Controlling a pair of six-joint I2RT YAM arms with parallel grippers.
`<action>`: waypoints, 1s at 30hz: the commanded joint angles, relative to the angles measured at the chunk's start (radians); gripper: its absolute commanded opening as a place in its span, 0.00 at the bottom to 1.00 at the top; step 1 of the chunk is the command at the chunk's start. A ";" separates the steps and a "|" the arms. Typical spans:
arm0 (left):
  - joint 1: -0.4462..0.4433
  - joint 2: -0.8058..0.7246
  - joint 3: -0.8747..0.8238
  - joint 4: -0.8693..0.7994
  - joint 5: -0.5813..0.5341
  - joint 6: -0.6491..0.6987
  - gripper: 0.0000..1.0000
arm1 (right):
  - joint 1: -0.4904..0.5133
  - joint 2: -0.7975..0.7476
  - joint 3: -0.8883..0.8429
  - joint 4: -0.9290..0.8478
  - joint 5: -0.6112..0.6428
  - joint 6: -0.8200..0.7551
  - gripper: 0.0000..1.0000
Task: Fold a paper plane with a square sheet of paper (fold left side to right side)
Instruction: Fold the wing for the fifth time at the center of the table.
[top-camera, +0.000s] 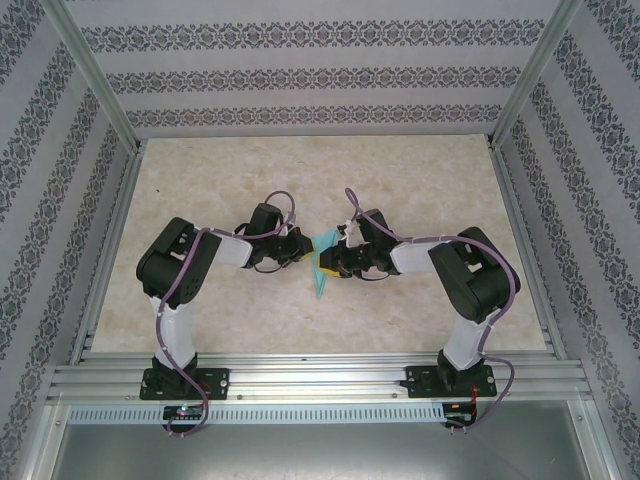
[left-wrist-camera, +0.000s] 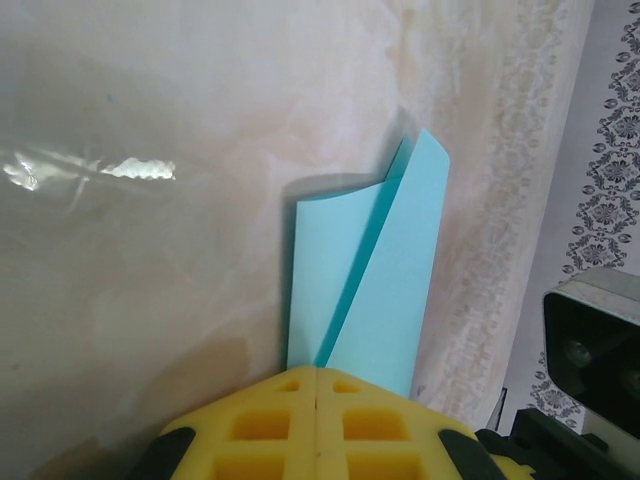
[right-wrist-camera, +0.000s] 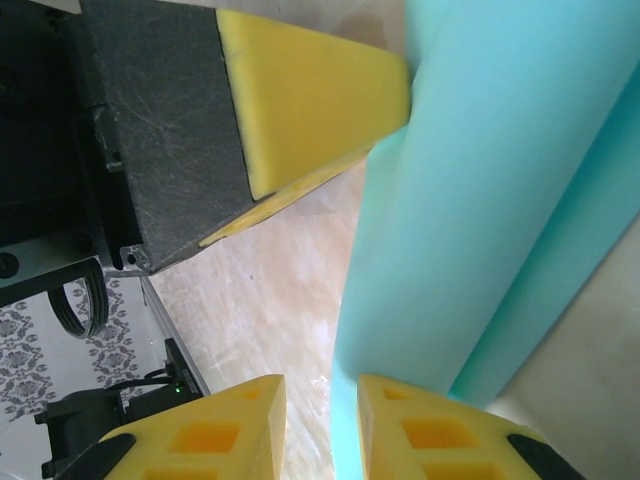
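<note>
Above the table (top-camera: 200, 190), the left gripper (left-wrist-camera: 316, 378) clamps the part-folded paper (left-wrist-camera: 385, 290) while the right gripper (right-wrist-camera: 320, 425), jaws slightly apart, seemingly straddles its edge, and should next pinch the crease.

Overhead camera looks down; both wrist cameras closely face the paper (left-wrist-camera: 365, 290).

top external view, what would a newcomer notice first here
The folded turquoise paper stands out brightly in the middle of the beige marbled table. The left gripper is pinched shut on one end of it, while the right gripper has its yellow jaws slightly apart at the paper's edge.
</note>
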 joint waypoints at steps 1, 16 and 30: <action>0.014 0.010 0.030 -0.025 -0.020 0.032 0.00 | 0.008 0.020 0.022 0.024 -0.004 -0.010 0.26; 0.013 0.043 0.055 -0.013 0.006 0.032 0.00 | 0.007 0.021 0.025 -0.003 0.011 -0.021 0.27; 0.011 0.069 0.073 -0.006 0.016 0.029 0.00 | 0.004 0.040 0.034 -0.066 0.036 -0.045 0.27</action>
